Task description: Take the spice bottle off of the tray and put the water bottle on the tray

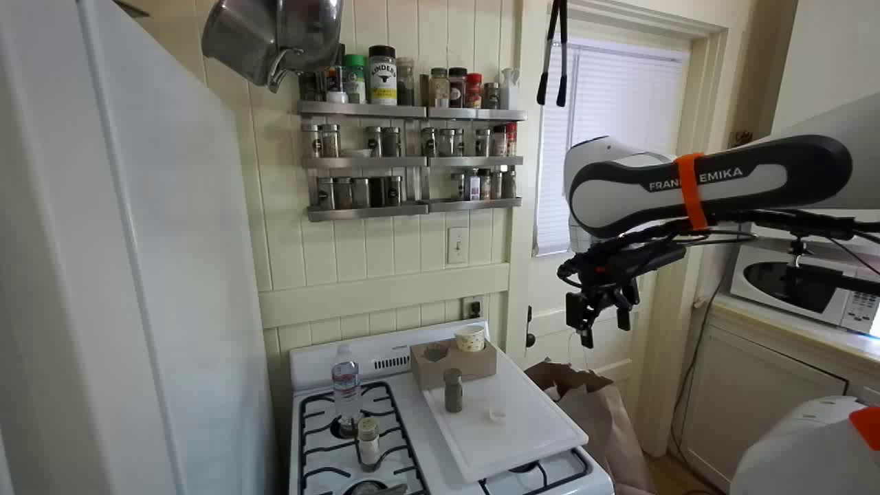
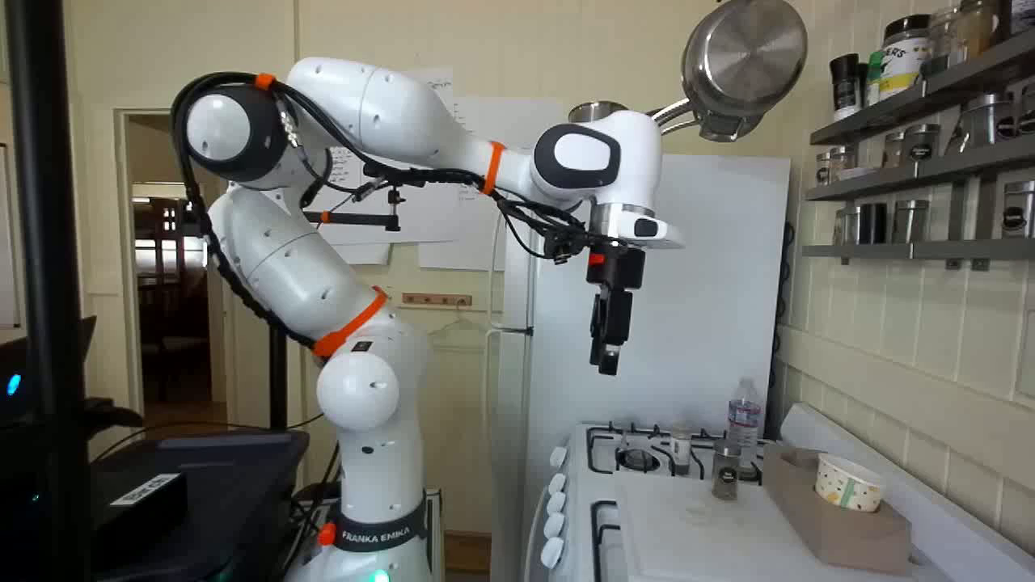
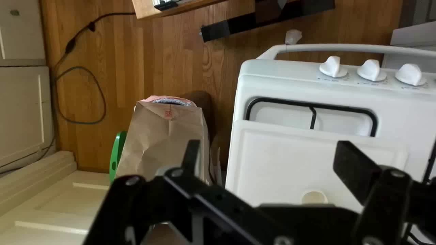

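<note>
Standing wide apart in the wrist view, the fingers (image 3: 353, 169) hang in free air, at half past one from the tray (image 1: 526, 443) in an exterior view. The spice bottle (image 1: 453, 392) stands at the tray's ten o'clock, near its edge and just beside a cardboard box (image 1: 476, 367). The water bottle (image 1: 346, 386) is upright on the stove (image 1: 433, 457), beyond the nine o'clock edge. Bare tray opens toward five o'clock.
</note>
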Motion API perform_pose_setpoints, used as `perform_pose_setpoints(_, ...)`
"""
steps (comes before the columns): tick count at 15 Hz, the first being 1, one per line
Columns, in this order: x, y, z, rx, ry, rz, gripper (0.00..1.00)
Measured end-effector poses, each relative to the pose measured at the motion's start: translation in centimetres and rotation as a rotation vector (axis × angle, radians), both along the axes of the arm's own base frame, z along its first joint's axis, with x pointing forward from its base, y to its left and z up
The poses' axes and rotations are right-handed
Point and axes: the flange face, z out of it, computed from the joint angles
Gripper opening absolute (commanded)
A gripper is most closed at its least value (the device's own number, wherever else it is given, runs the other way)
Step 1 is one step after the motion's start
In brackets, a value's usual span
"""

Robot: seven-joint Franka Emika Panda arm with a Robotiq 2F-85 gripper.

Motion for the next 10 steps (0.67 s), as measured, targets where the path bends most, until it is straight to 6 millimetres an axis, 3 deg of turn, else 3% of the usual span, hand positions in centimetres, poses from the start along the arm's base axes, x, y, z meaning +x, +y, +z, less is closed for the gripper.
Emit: perform_pose_setpoints(10, 0.79, -0.03, 0.41, -0.013, -0.068, -0.042, 1.0)
